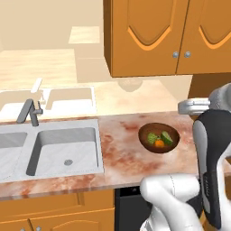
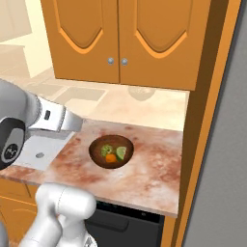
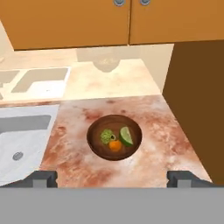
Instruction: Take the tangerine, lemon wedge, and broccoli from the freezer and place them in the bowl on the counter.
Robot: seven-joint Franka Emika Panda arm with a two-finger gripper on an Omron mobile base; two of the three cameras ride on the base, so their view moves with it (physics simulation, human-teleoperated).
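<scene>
Tangerine, lemon wedge, broccoli — in bowl

Bright, even, slightly soft render

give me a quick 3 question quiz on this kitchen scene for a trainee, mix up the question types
1. True or false: the bowl stands on the counter to the right of the sink, as the left base view shows it.
2. Which of these lies in the bowl? A) only the tangerine B) the tangerine and the lemon wedge C) the tangerine, the lemon wedge and the broccoli
3. Fill in: in the hand view the gripper has its fingertips spread wide, so it is ____.

Key: 1 true; 2 C; 3 open, with nothing between the fingertips.
</scene>
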